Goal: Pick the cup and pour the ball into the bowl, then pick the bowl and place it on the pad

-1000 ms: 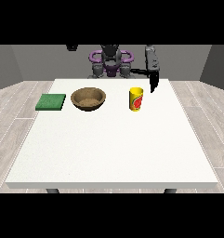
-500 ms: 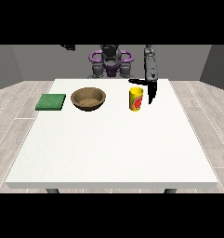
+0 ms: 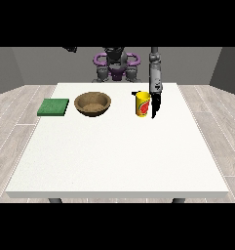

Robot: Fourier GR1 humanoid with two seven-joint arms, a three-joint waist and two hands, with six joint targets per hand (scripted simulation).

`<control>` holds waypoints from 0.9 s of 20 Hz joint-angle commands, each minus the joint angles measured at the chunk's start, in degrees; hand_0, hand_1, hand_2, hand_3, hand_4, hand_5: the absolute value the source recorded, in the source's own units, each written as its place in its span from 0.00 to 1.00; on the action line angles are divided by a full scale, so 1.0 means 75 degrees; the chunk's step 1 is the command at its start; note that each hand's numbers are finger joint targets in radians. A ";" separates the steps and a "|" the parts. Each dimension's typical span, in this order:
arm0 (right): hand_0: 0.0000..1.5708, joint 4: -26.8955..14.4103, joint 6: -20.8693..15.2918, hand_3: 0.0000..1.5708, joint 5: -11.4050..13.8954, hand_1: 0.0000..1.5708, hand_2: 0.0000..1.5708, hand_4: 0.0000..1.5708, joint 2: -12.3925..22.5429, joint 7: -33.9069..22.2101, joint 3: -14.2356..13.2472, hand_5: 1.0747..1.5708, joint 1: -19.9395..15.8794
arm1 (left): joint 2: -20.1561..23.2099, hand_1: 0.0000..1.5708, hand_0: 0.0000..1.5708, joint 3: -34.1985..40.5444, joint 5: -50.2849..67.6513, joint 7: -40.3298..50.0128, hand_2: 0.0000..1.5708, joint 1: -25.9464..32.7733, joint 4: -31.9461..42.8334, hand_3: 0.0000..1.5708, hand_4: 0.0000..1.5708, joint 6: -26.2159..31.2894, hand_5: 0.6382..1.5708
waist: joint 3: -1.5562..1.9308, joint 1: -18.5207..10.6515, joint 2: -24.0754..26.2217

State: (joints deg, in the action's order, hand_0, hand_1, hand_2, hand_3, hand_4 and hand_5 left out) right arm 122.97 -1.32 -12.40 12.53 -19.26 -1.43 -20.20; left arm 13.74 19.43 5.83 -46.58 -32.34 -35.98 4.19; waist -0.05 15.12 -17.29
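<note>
A yellow cup (image 3: 142,104) with a red mark stands upright right of the table's middle; no ball shows in it. The hand at the view's right (image 3: 155,104) hangs right beside the cup's right side, fingers straight and pointing down at the table, and a dark thumb (image 3: 136,93) shows behind the cup's rim. A brown bowl (image 3: 92,103) sits left of the cup. The green pad (image 3: 53,107) lies flat further left. The hand at the view's left (image 3: 70,49) is raised high above the table's far left corner.
The white table (image 3: 119,156) spreads wide towards the camera in front of the objects. The robot's torso (image 3: 116,66) stands behind the far edge. Grey plank floor surrounds the table.
The hand at the view's right has come down and moved left, from above and behind the cup to right beside it. Cup, bowl and pad have not moved.
</note>
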 commanded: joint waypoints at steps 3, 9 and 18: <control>0.00 0.0542 0.0256 0.00 -0.0497 0.00 0.00 0.00 0.0328 -0.0274 -0.0432 0.98 0.0019 | 0.0358 0.84 0.84 -0.0004 -0.0614 -0.1164 1.00 0.0160 0.0342 1.00 0.59 -0.1141 0.99 | 0.0002 0.0382 -0.0336; 0.00 0.0358 0.0686 0.00 -0.1053 0.00 0.00 0.05 0.0478 0.0154 -0.1004 0.98 0.0076 | 0.0311 0.84 0.84 -0.0127 -0.1035 -0.1334 1.00 -0.0134 0.0689 1.00 0.68 -0.2176 0.91 | 0.0005 0.0448 -0.0652; 0.00 -0.1042 0.1252 0.00 -0.1577 0.00 0.00 0.12 0.0686 0.0198 -0.1678 0.97 0.0752 | 0.0371 0.87 0.87 -0.1140 -0.2245 0.0307 1.00 -0.0527 0.0381 1.00 0.71 -0.3339 0.92 | 0.0016 -0.0031 0.1037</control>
State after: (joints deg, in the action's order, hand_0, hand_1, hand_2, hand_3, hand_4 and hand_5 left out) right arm 118.83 5.03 -22.51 16.85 -19.99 -11.69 -16.84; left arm 15.02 12.82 -7.80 -47.20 -34.99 -32.60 -17.11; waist 0.08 15.43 -11.29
